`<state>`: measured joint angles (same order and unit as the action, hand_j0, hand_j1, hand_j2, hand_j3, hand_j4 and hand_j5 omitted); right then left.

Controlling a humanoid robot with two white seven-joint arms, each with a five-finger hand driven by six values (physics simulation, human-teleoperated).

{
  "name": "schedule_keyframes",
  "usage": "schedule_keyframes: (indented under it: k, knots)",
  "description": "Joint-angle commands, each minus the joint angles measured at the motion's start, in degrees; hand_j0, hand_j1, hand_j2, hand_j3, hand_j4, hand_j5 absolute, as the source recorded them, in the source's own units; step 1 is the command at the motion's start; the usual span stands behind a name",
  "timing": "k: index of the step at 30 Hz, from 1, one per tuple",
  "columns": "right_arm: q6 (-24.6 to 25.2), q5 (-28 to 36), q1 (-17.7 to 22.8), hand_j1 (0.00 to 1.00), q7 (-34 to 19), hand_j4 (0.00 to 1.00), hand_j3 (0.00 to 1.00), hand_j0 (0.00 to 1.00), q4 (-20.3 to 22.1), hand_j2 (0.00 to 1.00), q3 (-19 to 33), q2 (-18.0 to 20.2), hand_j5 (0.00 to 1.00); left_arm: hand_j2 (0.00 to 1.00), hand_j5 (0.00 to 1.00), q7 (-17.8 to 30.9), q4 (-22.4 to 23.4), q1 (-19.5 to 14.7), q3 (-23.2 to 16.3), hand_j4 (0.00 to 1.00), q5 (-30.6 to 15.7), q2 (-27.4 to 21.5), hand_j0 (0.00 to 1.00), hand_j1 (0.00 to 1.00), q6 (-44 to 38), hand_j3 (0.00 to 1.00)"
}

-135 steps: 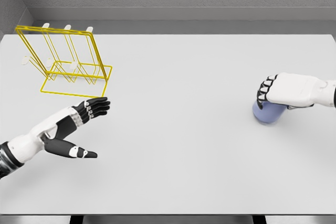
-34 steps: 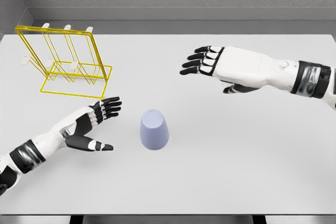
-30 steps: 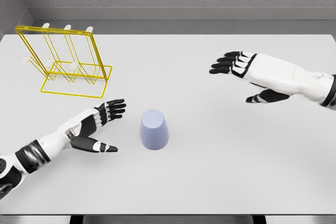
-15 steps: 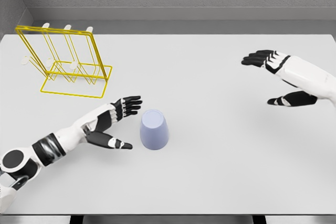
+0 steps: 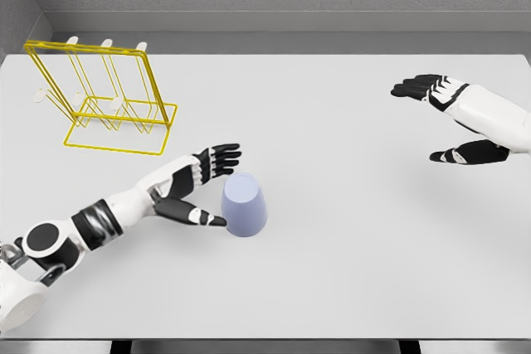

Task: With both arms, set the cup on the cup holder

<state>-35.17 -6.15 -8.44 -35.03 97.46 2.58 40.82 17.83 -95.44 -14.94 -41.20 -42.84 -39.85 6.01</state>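
Observation:
A pale blue cup (image 5: 244, 205) stands upside down near the middle of the white table (image 5: 332, 271). My left hand (image 5: 207, 184) is open right beside the cup's left side; its thumb reaches the cup's lower left and its fingers spread past the cup's upper left. Whether it touches the cup I cannot tell. The yellow wire cup holder (image 5: 104, 97) stands at the far left with white-tipped pegs. My right hand (image 5: 448, 118) hovers open at the far right, well away from the cup.
A grey wall runs behind the table's back edge. The table's front edge lies along the bottom of the view.
My right hand let go of the cup mid-table and drew back to the right. My left hand moved right, up to the cup's left side.

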Motion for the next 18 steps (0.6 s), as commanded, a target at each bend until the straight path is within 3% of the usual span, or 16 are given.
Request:
schedule_keyframes:
  k: [1, 18]
  knots:
    - [0.17, 0.43, 0.00, 1.00, 0.03, 1.00, 1.00, 1.00, 0.02, 1.00, 0.06, 0.05, 1.00, 1.00, 1.00, 0.01, 0.34, 0.00, -0.46, 1.00, -0.23, 0.73, 1.00, 1.00, -0.56, 1.00]
    - [0.17, 0.43, 0.09, 1.00, 0.03, 1.00, 1.00, 1.00, -0.16, 1.00, 0.06, 0.05, 1.00, 1.00, 1.00, 0.01, 1.48, -0.44, -1.78, 1.00, 1.00, 3.46, 1.00, 1.00, -0.65, 1.00]
